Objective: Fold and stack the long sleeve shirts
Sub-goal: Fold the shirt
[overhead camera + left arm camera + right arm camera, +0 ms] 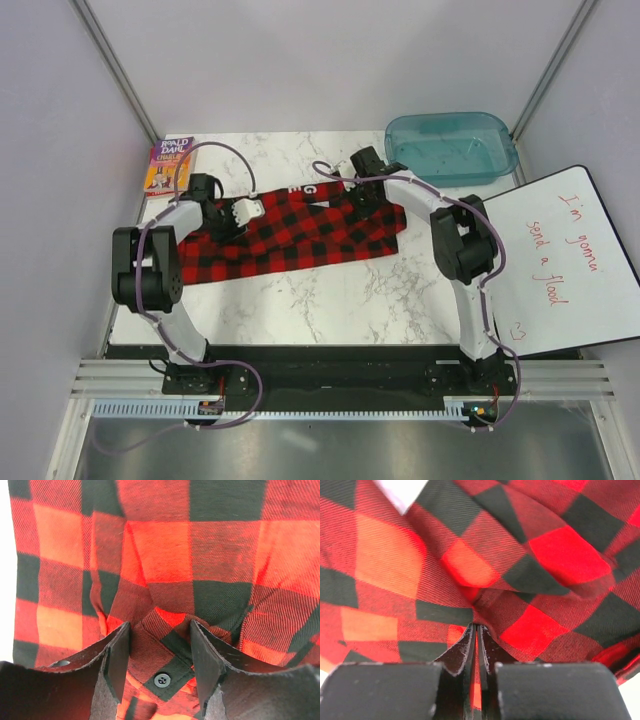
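Note:
One long sleeve shirt (300, 232) in red-and-black check lies crumpled in a band across the marble table, with white lettering (311, 188) at its far edge. My left gripper (245, 212) is down on the shirt's left part. In the left wrist view it is open (160, 652), and its fingers (119, 655) straddle a buttoned cuff (161, 680) of the fabric (210, 555). My right gripper (360, 190) is at the shirt's far right part. In the right wrist view it is shut (476, 630) on a pinched fold of the plaid fabric (485, 570).
A teal plastic bin (452, 147) stands at the back right. A colourful paperback book (168, 165) lies at the back left corner. A whiteboard (570, 260) with red writing leans at the right edge. Bare marble (330, 300) shows in front of the shirt.

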Controlling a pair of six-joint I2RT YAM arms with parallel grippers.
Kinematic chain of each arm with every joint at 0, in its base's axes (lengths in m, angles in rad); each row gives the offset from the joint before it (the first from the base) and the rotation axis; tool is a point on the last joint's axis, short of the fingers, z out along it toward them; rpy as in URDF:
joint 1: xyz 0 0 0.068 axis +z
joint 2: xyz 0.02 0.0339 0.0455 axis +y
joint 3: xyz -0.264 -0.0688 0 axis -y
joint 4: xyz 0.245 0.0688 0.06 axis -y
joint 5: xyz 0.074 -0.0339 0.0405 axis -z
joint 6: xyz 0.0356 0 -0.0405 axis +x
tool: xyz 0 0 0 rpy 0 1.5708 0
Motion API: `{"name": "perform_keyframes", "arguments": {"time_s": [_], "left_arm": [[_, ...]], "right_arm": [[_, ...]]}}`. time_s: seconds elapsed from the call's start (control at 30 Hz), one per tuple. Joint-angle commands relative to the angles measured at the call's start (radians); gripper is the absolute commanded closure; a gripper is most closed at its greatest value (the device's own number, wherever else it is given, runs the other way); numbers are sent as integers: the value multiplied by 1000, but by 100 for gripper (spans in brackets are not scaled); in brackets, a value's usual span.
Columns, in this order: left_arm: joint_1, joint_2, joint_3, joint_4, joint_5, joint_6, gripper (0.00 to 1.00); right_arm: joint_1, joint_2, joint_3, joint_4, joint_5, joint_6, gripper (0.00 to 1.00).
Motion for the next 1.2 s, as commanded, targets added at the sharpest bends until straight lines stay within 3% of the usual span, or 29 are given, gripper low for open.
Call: {"name": "perform_keyframes", "arguments": {"time_s": [0.0,0.13,0.27,0.3,0.4,0.53,0.57,0.67,0.87,1.0,1.17], "left_arm": [[11,-74,-178,-233,-77,34,42],[22,-220,-245,-327,-43,-16,37],[28,-365,-223,-358,85,-118,24],[28,-401,-209,-361,107,-130,1],[33,-442,-140,-359,196,-184,1],[34,-461,-65,-336,297,-277,1],[34,-449,-44,-342,328,-288,1],[18,-366,-22,-375,280,-228,1],[-7,-252,-82,-263,66,-133,4],[-94,-185,-74,-267,-37,-133,18],[-231,-154,-146,-264,-141,-125,20]], "right_arm": [[59,55,125,43,24,-53,91],[90,191,235,66,93,-115,92],[96,387,555,95,227,-174,94],[97,426,612,126,263,-196,94],[96,490,715,266,354,-251,94],[96,296,579,475,292,-231,86],[94,248,482,559,277,-222,84],[94,103,363,608,220,-173,77],[85,-63,222,502,188,-86,73],[54,-117,188,327,139,14,74],[-11,-154,142,145,24,95,77]]}}
